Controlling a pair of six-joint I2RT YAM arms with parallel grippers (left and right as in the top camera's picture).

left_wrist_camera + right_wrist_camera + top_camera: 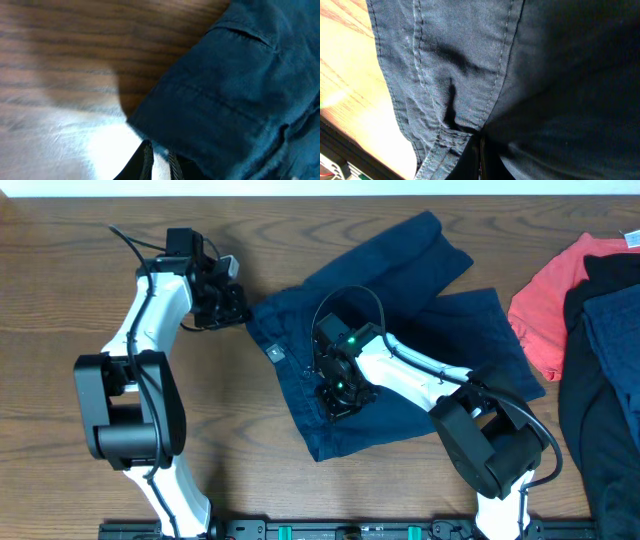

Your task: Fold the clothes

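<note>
Shorts (420,340) lie spread mid-table (60,240). Overhead: left tool (238,308) at waistband corner, right tool (335,402) on mid-cloth. Left wrist: fingers (148,161) nearly together at the hem; grip unclear. Right wrist: closed, pinching a pucker, likely to lift a fold.

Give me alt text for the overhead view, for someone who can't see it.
Spread navy shorts lie on a wooden table, the right gripper pinching them near the middle and the left gripper at their upper-left corner. A coral-red shirt and dark garments sit at the right edge.
</note>
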